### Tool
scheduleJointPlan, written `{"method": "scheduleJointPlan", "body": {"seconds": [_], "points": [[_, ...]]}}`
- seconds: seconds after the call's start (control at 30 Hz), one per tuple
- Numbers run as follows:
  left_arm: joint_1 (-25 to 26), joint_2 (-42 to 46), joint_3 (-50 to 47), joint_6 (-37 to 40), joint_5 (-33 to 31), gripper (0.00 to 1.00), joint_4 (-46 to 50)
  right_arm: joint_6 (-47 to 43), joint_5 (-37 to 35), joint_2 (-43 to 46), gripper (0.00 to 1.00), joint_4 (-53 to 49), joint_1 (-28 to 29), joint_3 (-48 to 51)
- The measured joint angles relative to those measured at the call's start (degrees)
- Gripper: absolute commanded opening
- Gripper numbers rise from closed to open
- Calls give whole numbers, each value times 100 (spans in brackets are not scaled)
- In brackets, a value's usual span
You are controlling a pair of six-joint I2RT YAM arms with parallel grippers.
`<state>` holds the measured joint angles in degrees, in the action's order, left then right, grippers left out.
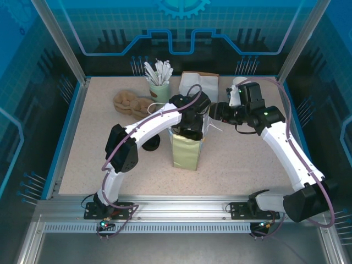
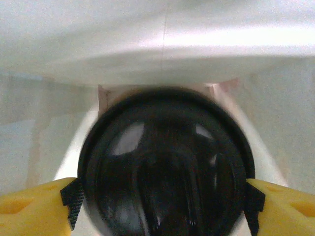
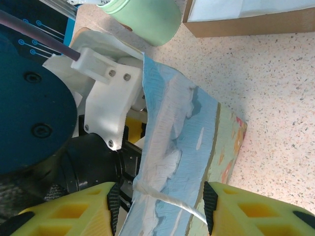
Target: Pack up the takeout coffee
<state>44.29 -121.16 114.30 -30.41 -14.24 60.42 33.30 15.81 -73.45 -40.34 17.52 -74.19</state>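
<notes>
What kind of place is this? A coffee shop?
Probably not a real shop: it looks like a robot test booth dressed as a coffee counter. A metal frame with blue printed walls surrounds a paper bag, a cup of white sticks and a napkin box.

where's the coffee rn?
Left wrist view: the coffee sits in the left claw, white walls of the bag around it. From the top, that claw is at the bag's mouth, in front of the cardboard box.
</notes>
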Motion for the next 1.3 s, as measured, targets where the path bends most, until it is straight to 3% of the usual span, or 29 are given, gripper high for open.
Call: {"method": "scheduleJointPlan", "body": {"seconds": [0.27, 0.47, 0.6, 1.0, 1.3], "points": [[0, 0, 74, -227, 0, 85, 103, 17, -168, -345, 46, -225, 282, -28], [0, 0, 83, -278, -2, 85, 127, 4, -201, -507, 21, -334, 332, -212], [2, 2, 205, -369, -90, 86, 271, -81, -343, -645, 12, -577, 389, -551], [50, 59, 503, -531, -417, 88, 544, -490, -1276, -1071, 7, -1631, 826, -1585], [50, 129, 1165, -570, -498, 88, 745, -525, -1650, -1095, 5, -1867, 881, -1733]]}}
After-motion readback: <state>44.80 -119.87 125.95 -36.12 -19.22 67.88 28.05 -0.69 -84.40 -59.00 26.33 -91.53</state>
